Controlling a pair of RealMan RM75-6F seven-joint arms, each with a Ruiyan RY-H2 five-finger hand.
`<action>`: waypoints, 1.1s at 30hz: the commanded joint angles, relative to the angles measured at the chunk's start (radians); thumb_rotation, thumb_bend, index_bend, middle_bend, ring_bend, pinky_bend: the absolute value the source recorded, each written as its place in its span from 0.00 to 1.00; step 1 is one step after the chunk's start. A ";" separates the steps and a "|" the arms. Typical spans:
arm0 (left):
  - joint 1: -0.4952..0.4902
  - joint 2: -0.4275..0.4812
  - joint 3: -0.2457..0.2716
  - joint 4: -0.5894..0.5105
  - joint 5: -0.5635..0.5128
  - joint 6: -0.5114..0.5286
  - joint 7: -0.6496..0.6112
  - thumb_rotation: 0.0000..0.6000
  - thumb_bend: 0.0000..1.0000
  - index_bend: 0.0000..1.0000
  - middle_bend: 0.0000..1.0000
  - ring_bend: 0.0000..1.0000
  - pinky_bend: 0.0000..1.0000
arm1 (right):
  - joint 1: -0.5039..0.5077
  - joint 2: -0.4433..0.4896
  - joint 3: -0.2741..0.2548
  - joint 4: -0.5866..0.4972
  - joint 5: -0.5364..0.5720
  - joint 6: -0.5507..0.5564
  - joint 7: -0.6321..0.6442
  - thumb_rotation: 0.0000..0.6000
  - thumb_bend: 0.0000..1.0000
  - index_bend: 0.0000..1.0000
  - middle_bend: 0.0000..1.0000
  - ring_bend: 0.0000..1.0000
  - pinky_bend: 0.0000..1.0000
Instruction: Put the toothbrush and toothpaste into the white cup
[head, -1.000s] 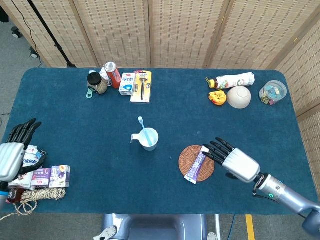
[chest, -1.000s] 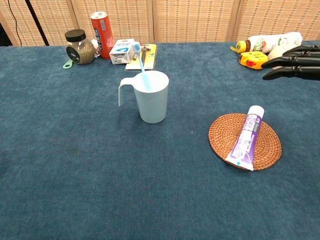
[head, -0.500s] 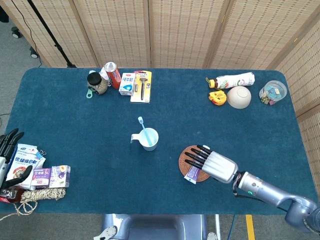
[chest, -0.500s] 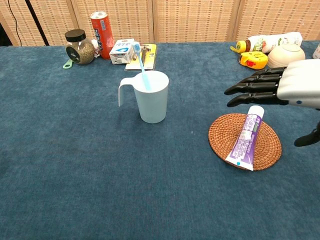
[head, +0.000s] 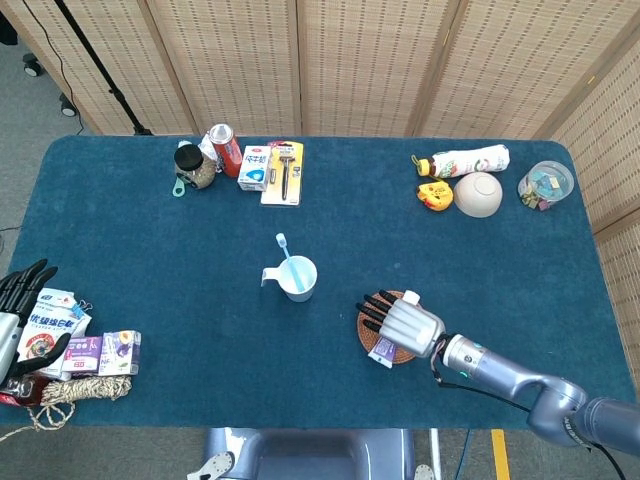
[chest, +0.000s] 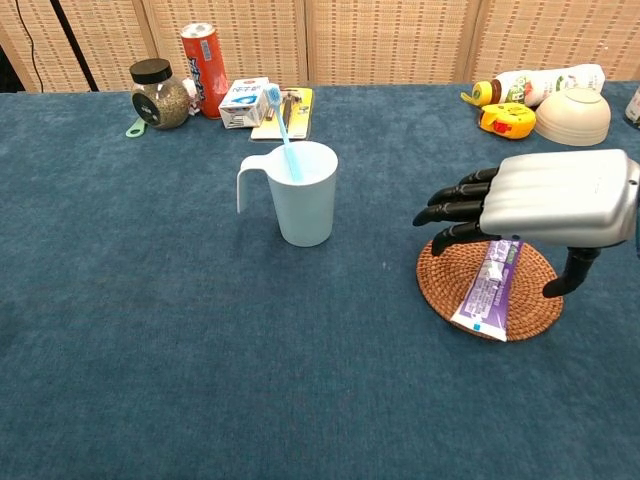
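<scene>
Right hand (chest: 540, 205), silver-backed with black fingers (chest: 455, 212), is shown hovering palm-down above the toothpaste (chest: 487, 288); the fingers are spread and extended toward the cup, the thumb hangs down beside the coaster's right edge, and nothing is held. Whether the palm touches the tube cannot be told. The toothpaste is a flat tube, purple and white with small print, its white cap hidden under the hand in the chest view; it lies diagonally across a round woven coaster (chest: 445, 270), the crimped tail overhanging the near rim. The white cup (chest: 306, 195), a handled plastic mug, stands upright on the blue bench (chest: 150, 330) to the left of the coaster, well apart from it, handle turned left. A light-blue toothbrush (chest: 283, 135) is seen standing in the cup, leaning left with the bristle head uppermost. Left hand (head: 20, 310) is visible only in the head view at the bench's left edge, fingers apart and empty, beside small packets (head: 45, 325).
</scene>
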 joint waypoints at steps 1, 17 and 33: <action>0.000 0.002 -0.004 0.002 -0.002 -0.005 -0.006 1.00 0.32 0.00 0.00 0.00 0.00 | 0.005 -0.013 -0.007 0.010 0.009 -0.005 -0.009 1.00 0.06 0.23 0.12 0.00 0.20; 0.002 0.009 -0.012 0.002 0.008 -0.035 -0.012 1.00 0.31 0.00 0.00 0.00 0.00 | 0.029 -0.038 -0.050 0.018 0.009 0.003 -0.010 1.00 0.14 0.38 0.26 0.12 0.30; 0.000 0.008 -0.019 -0.004 0.008 -0.057 0.000 1.00 0.32 0.00 0.00 0.00 0.00 | 0.040 -0.063 -0.092 0.057 -0.003 0.030 0.034 1.00 0.15 0.51 0.35 0.18 0.36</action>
